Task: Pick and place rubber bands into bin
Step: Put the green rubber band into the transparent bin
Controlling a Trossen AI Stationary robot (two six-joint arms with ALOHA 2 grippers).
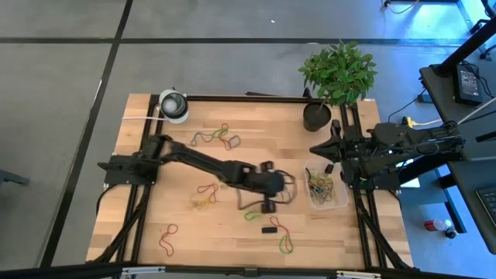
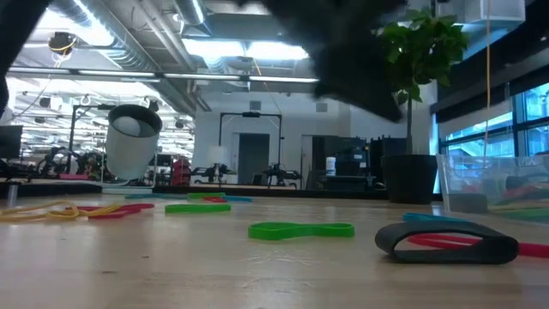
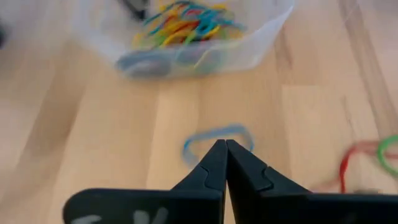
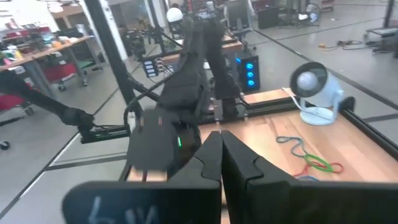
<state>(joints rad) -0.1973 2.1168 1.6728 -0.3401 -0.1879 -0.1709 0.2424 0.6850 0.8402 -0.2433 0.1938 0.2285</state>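
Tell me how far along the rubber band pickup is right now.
Partly done. The bin already holds a colourful heap of bands. In hand: the left gripper is shut well above a blue band lying on the table; a grip isn't clear. Left: loose bands remain scattered. The right gripper waits shut, high over the table's right side.

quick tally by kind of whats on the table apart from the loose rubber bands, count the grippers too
bin: 1
potted plant: 1
white lamp: 1
grippers: 2, left gripper and right gripper
total: 5
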